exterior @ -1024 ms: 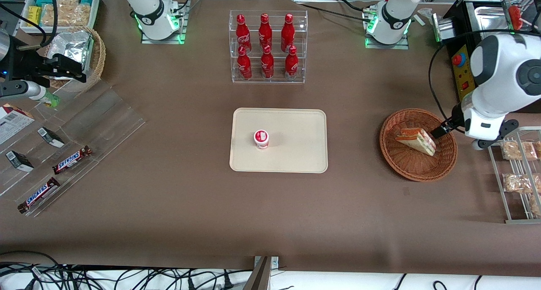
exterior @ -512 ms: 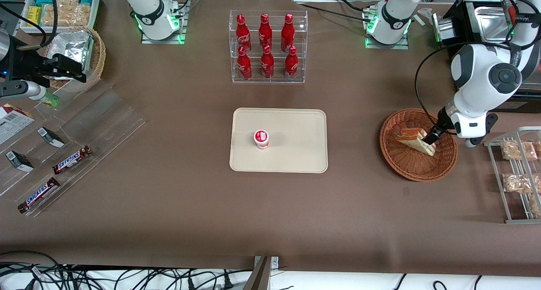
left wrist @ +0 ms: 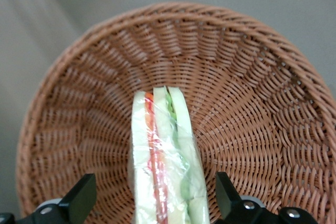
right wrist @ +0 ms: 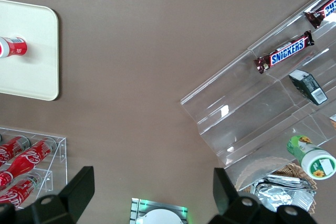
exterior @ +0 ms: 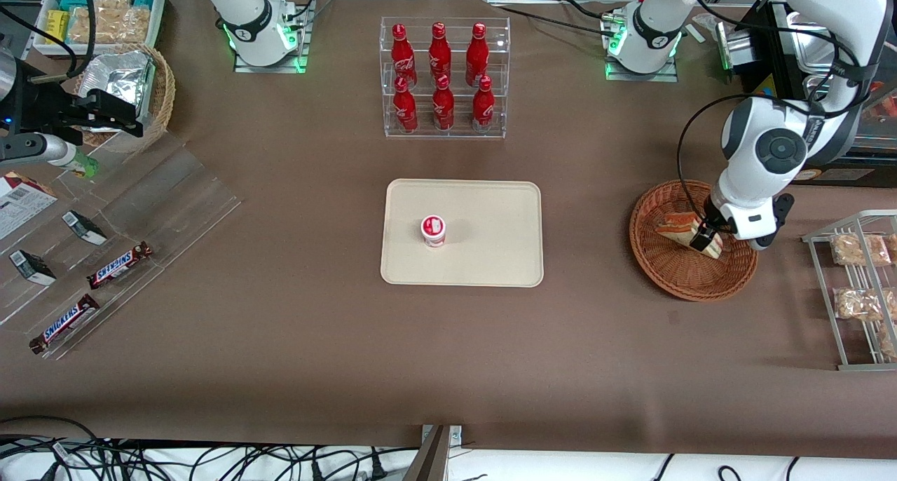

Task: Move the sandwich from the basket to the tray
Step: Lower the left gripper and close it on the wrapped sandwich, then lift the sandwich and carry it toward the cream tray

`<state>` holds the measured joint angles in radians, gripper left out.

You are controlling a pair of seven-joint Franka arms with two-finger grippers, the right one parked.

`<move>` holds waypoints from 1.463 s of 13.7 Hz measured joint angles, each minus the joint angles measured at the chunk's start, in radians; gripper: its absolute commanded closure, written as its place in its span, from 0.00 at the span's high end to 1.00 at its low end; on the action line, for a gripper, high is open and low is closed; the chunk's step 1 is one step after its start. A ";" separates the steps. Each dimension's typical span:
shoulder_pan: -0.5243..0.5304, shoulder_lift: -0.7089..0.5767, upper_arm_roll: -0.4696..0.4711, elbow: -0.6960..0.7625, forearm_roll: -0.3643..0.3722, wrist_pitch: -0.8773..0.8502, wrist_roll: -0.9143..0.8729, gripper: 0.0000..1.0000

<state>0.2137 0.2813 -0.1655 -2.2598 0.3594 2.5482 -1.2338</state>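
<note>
We read this as the grasp step. The gripper point(left wrist: 157, 211) is coming down above the round reddish-brown wicker basket point(exterior: 673, 274), fingers spread wide with the clear-wrapped triangular white-bread sandwich point(left wrist: 163, 166) between them, not yet pinched. The sandwich lies in the basket, toward the working arm's end of the counter. Next move, we judge: close, lift, carry to the flat beige rectangular tray point(exterior: 490, 256), avoiding the small red-and-white cup point(exterior: 433, 230). The sandwich's near end is cut off in the wrist view; fingertip contact is unclear.
</note>
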 measured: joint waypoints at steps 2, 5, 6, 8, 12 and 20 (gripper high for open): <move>0.000 0.017 -0.001 -0.005 0.000 0.018 -0.016 1.00; 0.000 0.025 -0.005 -0.008 0.000 0.023 -0.033 0.68; 0.000 0.025 -0.005 -0.008 0.000 0.024 -0.036 0.61; 0.000 0.025 -0.005 -0.008 0.000 0.025 -0.037 0.21; 0.000 0.022 -0.006 -0.002 0.000 0.024 -0.037 0.00; 0.000 -0.033 -0.092 0.280 -0.095 -0.420 0.113 0.00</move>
<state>0.2135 0.2482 -0.2576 -1.9798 0.2643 2.1283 -1.1211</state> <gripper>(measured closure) 0.806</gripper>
